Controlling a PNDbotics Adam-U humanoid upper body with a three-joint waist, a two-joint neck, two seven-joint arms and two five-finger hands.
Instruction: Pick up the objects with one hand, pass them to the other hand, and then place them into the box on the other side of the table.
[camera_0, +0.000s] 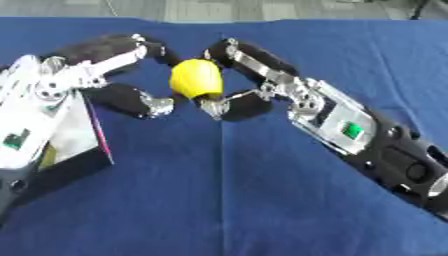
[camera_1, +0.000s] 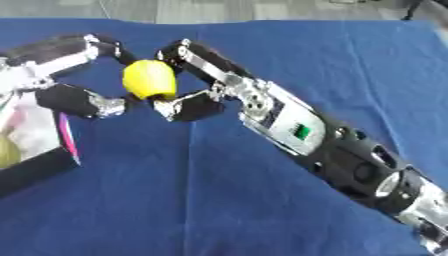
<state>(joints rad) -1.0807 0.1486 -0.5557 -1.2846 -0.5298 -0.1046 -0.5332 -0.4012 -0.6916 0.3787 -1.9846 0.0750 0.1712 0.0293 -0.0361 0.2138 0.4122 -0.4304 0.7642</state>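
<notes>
Yellow object (camera_0: 196, 78) pinched by right hand (camera_0: 254, 82), left hand (camera_0: 105, 70) still open beside it, blue table (camera_0: 245, 200)

box (camera_1: 35, 150): cut by left edge | left hand (camera_0: 52, 85): wrist cropped

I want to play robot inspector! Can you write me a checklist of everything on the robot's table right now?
Surface: blue cloth-covered table, faint crease down the middle.
Job's things: rounded yellow object held above the cloth between both hands; box at the left edge, something yellowish inside.
Clutter: nothing seen.
Hands: right hand has fingers curled around the yellow object, left hand still open beside it.
Cables: nothing seen.
Surroundings: grey floor beyond the far edge.
</notes>
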